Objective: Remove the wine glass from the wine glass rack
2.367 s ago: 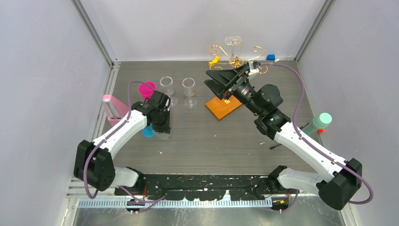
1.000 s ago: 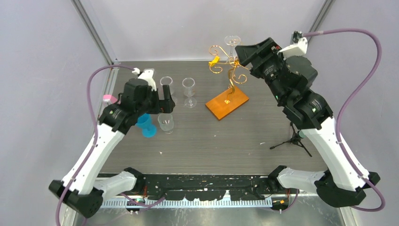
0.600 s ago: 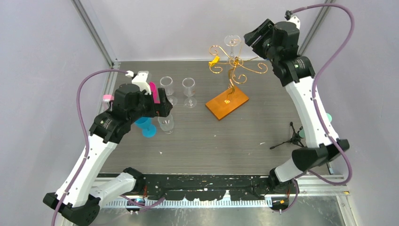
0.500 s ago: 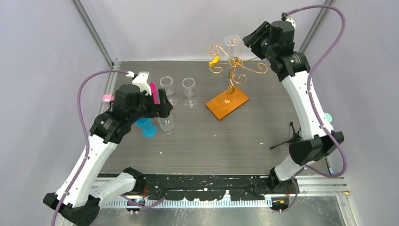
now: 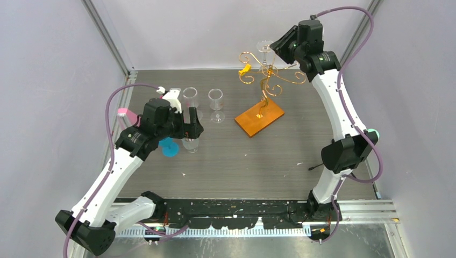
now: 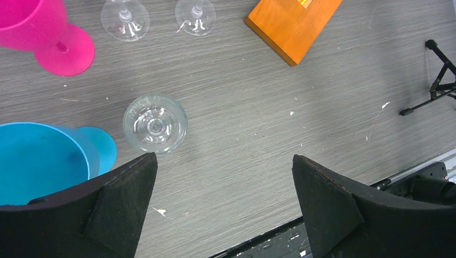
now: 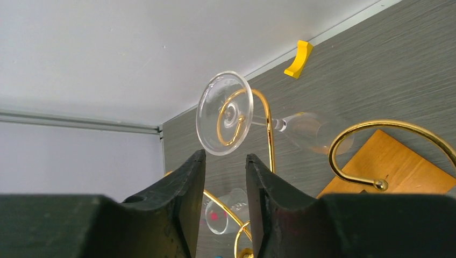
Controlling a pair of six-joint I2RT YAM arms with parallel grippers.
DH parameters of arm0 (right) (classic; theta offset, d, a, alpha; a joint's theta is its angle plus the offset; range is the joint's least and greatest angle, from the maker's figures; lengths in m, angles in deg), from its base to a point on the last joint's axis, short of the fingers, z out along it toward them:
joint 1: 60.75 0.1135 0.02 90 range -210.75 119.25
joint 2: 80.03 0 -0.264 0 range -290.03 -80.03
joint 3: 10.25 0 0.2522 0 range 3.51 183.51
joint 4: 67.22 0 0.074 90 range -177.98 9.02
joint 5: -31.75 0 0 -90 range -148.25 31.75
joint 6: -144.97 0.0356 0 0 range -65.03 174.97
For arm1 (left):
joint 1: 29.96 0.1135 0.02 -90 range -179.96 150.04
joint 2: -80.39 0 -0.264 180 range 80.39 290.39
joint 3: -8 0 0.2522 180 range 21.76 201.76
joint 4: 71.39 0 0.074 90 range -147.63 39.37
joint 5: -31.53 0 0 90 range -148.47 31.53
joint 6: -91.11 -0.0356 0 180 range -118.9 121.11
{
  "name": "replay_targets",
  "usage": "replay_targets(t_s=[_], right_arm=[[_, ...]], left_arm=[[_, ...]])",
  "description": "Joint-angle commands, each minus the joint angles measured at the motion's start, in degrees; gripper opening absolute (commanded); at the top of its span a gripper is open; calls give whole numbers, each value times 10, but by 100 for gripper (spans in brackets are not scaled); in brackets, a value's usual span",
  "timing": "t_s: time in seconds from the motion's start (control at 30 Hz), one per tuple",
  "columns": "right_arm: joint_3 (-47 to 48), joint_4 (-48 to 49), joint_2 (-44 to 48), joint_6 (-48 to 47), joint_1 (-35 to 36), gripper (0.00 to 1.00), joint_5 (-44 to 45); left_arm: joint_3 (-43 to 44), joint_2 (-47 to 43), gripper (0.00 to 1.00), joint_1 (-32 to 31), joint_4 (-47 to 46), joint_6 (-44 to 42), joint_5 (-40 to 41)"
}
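Note:
The wine glass point(image 5: 264, 47) hangs upside down from a curled top arm of the gold wire wine glass rack point(image 5: 267, 75), which stands on an orange base point(image 5: 259, 119). In the right wrist view the glass's round foot point(image 7: 225, 121) sits in a gold curl, with its bowl point(image 7: 314, 131) behind. My right gripper point(image 7: 226, 157) is just short of that foot. Its jaws stand narrowly apart with nothing between them. High at the back, my right gripper point(image 5: 277, 45) is beside the glass. My left gripper point(image 6: 223, 157) is wide open over the table.
A clear glass point(image 6: 155, 122) stands under my left gripper point(image 5: 191, 122), next to a blue cup point(image 6: 43, 161) and a pink cup point(image 6: 48, 32). Two more clear glasses point(image 5: 190, 97) point(image 5: 215, 99) stand further back. A black tripod point(image 6: 438, 75) is at the right. A yellow piece point(image 7: 299, 59) lies by the back wall.
My right arm has swung back and slightly down until its gripper is beside the hanging glass, and its jaws have narrowed. The left arm has risen and its gripper has opened.

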Motion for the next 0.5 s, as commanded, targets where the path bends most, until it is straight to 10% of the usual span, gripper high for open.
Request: replay_targets(t_s=[0.0, 0.47], right_arm=[[26, 18, -7, 22, -2, 41, -2], [-63, 129, 9, 114, -18, 41, 11]], left_arm=[[-3, -7, 100, -2, -45, 5, -11], [-7, -14, 100, -1, -49, 6, -3]])
